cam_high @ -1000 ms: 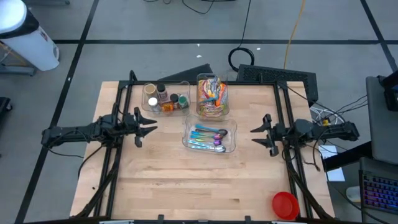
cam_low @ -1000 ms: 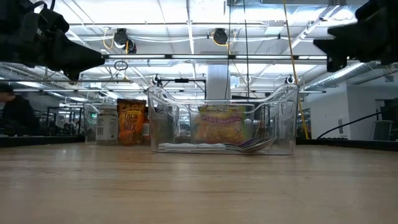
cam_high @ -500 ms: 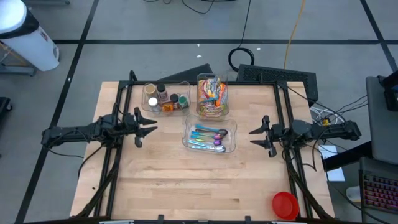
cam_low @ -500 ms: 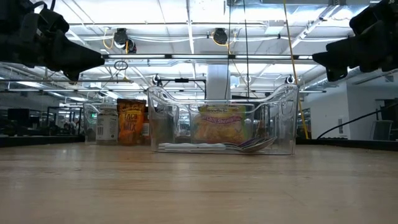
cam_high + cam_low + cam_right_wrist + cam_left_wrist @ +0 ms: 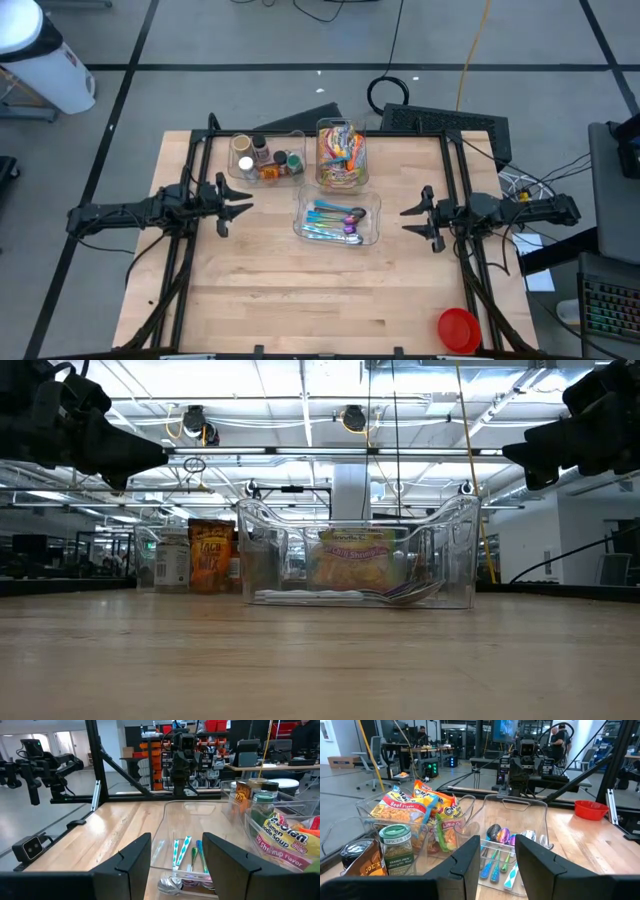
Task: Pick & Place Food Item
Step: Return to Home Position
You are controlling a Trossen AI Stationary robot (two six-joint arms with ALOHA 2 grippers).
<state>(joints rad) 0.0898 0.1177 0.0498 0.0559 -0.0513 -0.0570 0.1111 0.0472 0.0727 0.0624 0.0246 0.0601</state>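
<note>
While both arms hang over the counter (image 5: 260, 300) above its surface, neither one holds anything. Left gripper (image 5: 233, 206) sits over the left side of the counter and points right toward the containers. Its fingers (image 5: 469, 862) are spread apart and empty. Right gripper (image 5: 418, 216) sits over the right side and points left. Its fingers (image 5: 132, 865) are also spread with nothing between them. Low view shows both grippers raised clear of the wood and well apart from the containers.

Spoon container (image 5: 372, 232) is clear and shallow, at the counter's centre between the two grippers. Spoons (image 5: 335, 222) lie flat inside it, several together. They have teal and blue handles; two bowls are purple, one dark and others silver.

Noodle container (image 5: 343, 185) is clear and taller, just beyond the spoon container on the far side. Whether the two touch, cannot tell. Noodle packets (image 5: 340, 150) stand packed inside it, orange and yellow wrappers.

Spice container (image 5: 292, 138) is clear and sits just left of the noodle container. Spice jars (image 5: 262, 160) stand upright in it, along with an orange packet.

Red bowl (image 5: 458, 328) sits at the near right corner, well apart from everything else. Black keyboard (image 5: 440, 122) lies off the counter, to its right.
</note>
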